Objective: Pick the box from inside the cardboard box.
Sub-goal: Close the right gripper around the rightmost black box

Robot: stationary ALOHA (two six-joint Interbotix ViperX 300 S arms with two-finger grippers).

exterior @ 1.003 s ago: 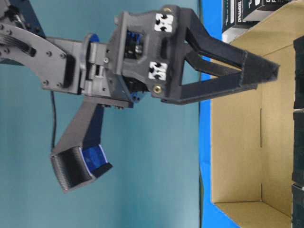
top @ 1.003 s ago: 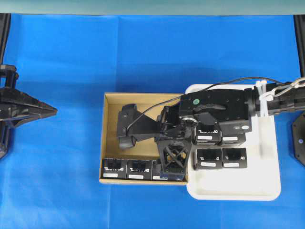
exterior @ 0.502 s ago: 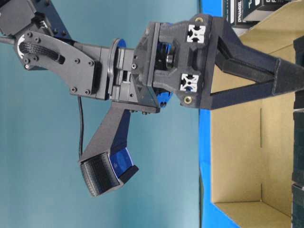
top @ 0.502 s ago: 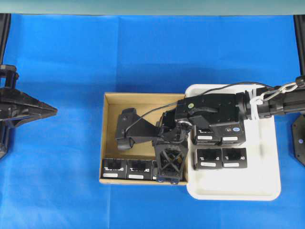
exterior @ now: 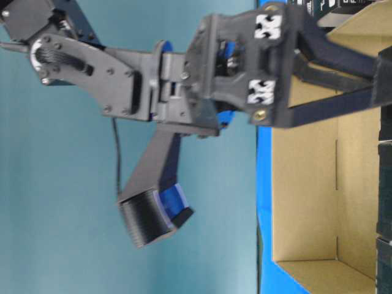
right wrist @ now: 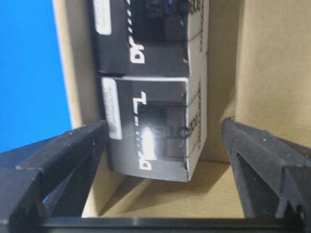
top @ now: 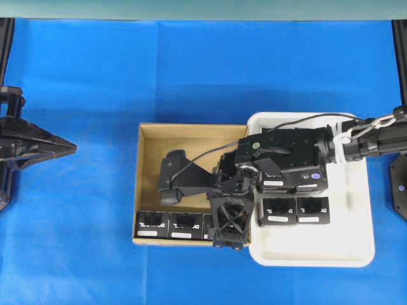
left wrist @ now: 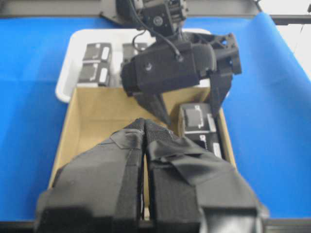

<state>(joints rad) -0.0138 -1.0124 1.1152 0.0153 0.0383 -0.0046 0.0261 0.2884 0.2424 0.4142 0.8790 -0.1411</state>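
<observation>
The cardboard box (top: 147, 159) lies mid-table, with a row of black boxes along its near wall. Two of them (top: 152, 223) (top: 186, 223) show fully. The third box (right wrist: 150, 131) sits in the corner, mostly hidden from above by a truss finger (top: 227, 221). My right gripper (right wrist: 164, 127) is open, tilted down over that corner box. Its two fingers stand apart on either side of the box without touching it. My left gripper (left wrist: 145, 127) is shut and empty. It stays at the table's left edge (top: 67, 147), far from the cardboard box.
A white tray (top: 356, 248) touches the cardboard box's right side and holds several more black boxes (top: 296, 210). The right arm (top: 286, 149) stretches over the tray. The cardboard floor (left wrist: 97, 111) behind the row is bare.
The right gripper has come lower and further toward the near right corner of the cardboard box, jaws still wide. The left arm has not moved.
</observation>
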